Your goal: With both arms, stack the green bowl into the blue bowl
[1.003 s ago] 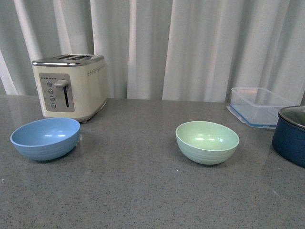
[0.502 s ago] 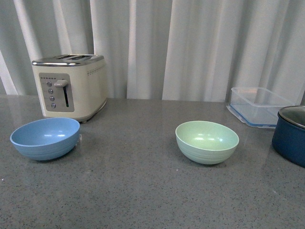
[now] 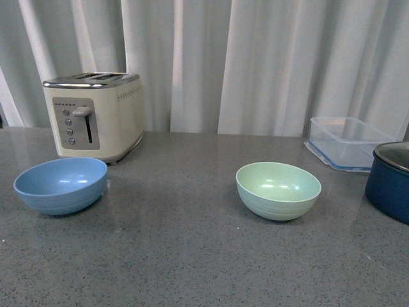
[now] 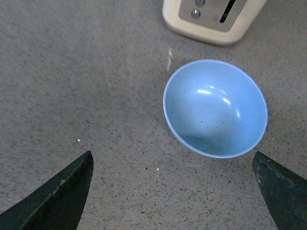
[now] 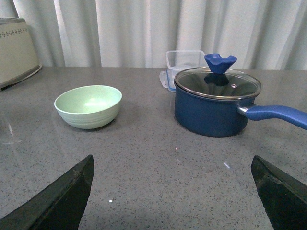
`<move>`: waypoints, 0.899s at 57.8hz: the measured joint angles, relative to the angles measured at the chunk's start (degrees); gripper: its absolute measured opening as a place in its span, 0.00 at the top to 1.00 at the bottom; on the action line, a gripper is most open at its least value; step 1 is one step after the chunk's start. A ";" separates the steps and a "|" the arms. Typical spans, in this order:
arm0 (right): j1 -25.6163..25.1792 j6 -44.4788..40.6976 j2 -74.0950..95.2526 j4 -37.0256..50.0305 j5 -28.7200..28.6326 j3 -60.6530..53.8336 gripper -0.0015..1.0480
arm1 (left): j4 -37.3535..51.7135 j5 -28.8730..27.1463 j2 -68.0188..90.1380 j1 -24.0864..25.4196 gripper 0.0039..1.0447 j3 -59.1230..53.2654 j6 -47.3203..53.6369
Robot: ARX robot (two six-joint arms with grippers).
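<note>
Nothing is stacked yet. On your grey counter (image 3: 192, 256) the two bowls sit well apart, so the whole lift and nesting is still to do. The toaster (image 3: 96, 115) stands at one o'clock from the blue bowl (image 3: 61, 185), and the green bowl (image 3: 278, 190) lies at its three o'clock. Your left gripper (image 4: 172, 155) hangs spread wide short of the blue bowl. Your right gripper (image 5: 172, 158), equally wide and holding nothing, faces the green bowl from well short of it.
</note>
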 joint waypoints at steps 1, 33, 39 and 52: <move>0.00 0.00 0.00 0.00 0.00 0.00 0.10 | -0.31 0.17 0.72 0.00 0.06 0.48 -0.28; -0.02 0.00 0.00 0.00 0.00 0.00 0.10 | -6.84 -0.66 25.75 0.66 0.06 19.67 -8.59; 0.00 0.00 0.02 0.02 0.00 0.00 0.10 | -6.88 -1.05 28.87 0.52 0.06 20.46 -9.42; -0.02 0.00 0.00 0.00 0.00 0.00 0.10 | -5.42 -2.01 33.57 -0.50 0.19 20.81 -10.93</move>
